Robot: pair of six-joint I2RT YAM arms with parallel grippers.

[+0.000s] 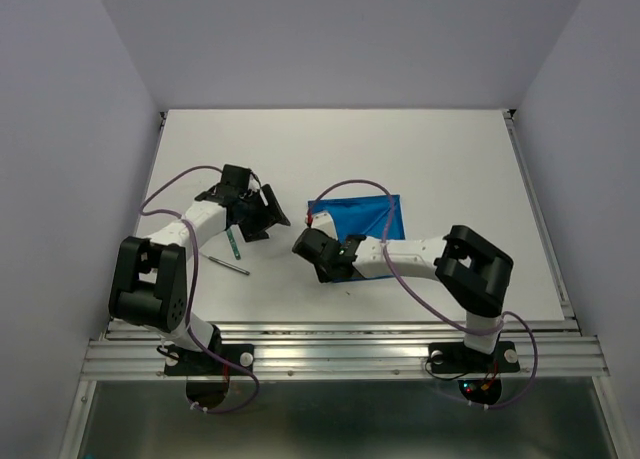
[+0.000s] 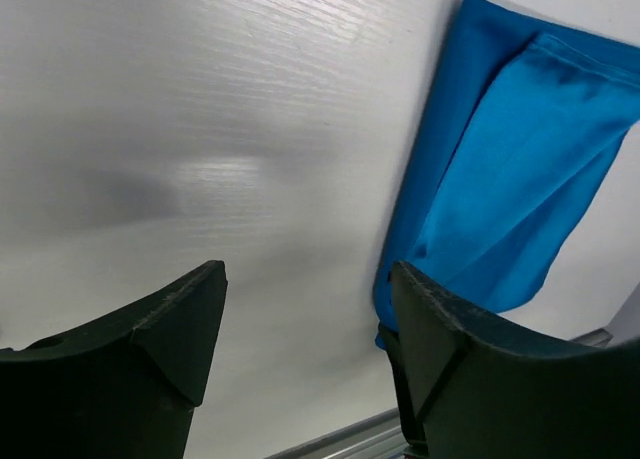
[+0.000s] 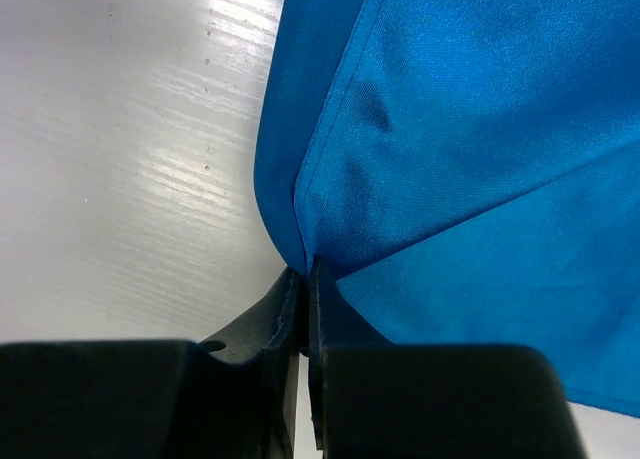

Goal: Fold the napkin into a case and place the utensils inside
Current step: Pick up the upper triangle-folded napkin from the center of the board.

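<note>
Right arm: reaching low leftward across the table [image 1: 430, 159]; right gripper [image 3: 305, 277] clenched on the napkin [image 1: 360, 217] at its near-left edge.
Left gripper [image 2: 308, 279]: released, above bare table.
Napkin: bright blue, layered, creased, lying mid-table.

Top cam: fixed, high at the near edge, looks down on the whole worktop [image 1: 420, 149]. Left wrist cam: low, looks past left tool [image 2: 308, 279] across the worktop at the napkin [image 2: 500, 159] nearby. Right wrist cam: past right tool [image 3: 305, 279], close-up on the napkin. All three share the napkin.
</note>
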